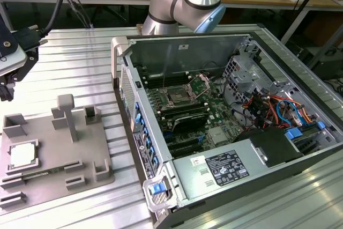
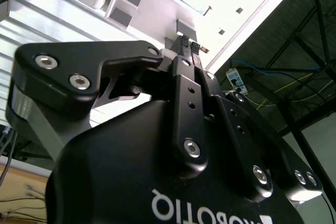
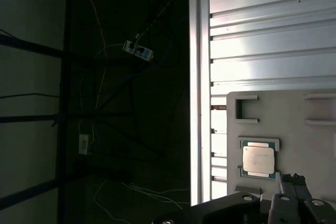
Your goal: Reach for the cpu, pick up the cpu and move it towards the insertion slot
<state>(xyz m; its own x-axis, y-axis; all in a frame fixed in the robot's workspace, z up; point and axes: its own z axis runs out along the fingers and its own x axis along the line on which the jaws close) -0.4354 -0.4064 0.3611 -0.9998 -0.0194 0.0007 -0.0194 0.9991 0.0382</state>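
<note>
The cpu is a flat silvery square with a greenish rim. It lies in a recess of the grey plastic tray at the exterior view's left, and the first wrist view shows the cpu on that tray. My gripper hangs above the table beyond the tray, apart from the chip. In both wrist views its black fingertips stand close together with nothing between them. The insertion slot, a socket with a shiny frame, sits on the green board inside the open computer case.
The open case fills the exterior view's right, with cables, a drive cage and a power supply inside. Raised grey blocks stand on the tray. The ribbed metal table ends at an edge with dark floor beyond.
</note>
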